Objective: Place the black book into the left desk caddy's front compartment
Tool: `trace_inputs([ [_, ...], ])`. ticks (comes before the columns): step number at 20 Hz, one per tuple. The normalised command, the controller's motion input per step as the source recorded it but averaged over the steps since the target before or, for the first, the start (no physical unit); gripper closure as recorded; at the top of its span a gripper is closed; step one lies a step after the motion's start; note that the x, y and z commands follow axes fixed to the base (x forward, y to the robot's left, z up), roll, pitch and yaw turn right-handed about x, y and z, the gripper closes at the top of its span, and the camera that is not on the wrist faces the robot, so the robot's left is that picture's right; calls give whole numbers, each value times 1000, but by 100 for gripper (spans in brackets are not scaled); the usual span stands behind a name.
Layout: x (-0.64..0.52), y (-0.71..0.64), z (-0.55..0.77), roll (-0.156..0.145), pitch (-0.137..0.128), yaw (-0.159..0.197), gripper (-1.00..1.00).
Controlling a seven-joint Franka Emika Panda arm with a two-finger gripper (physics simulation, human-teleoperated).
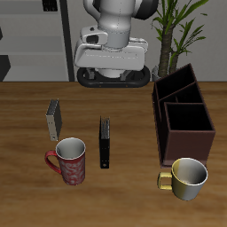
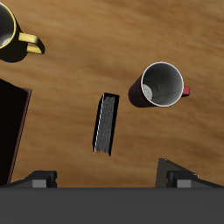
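The thin, long all-black book (image 1: 105, 143) stands upright on its edge on the brown wooden worktop (image 1: 133, 191), near the middle, its long side running from the far edge toward the near edge. Nothing touches it. In the wrist view the same black book (image 2: 106, 123) appears slightly tilted, its pale page edge showing on top.

The dark reddish-brown rectangular open-top desk caddy (image 1: 182, 113) stands well apart from the book, toward the far side of the worktop, with inner dividers splitting it into compartments. Only a dark edge of the caddy (image 2: 10, 131) enters the wrist view.

A red patterned mug with a pale inside (image 1: 70, 163) stands near the book's near end, just beside it but not touching. A yellow mug with a white inside (image 1: 185, 177) stands in front of the caddy, close to the near edge. A shorter grey book with pale pages (image 1: 54, 120) lies farther back, apart from the black book.

The end effector (image 2: 112, 179) hangs above the worktop behind the black book, its two dark fingertips (image 2: 179, 175) spread wide with nothing between them. In the exterior view the white robot arm (image 1: 113, 40) is at the far side of the worktop.
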Motion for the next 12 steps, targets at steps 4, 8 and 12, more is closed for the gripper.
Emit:
trace_inputs([
  [4, 106, 36, -68, 14, -24, 0, -100],
  [8, 162, 52, -211, 48, -8, 25, -100],
  [12, 155, -58, -249, 1, 15, 3, -100],
])
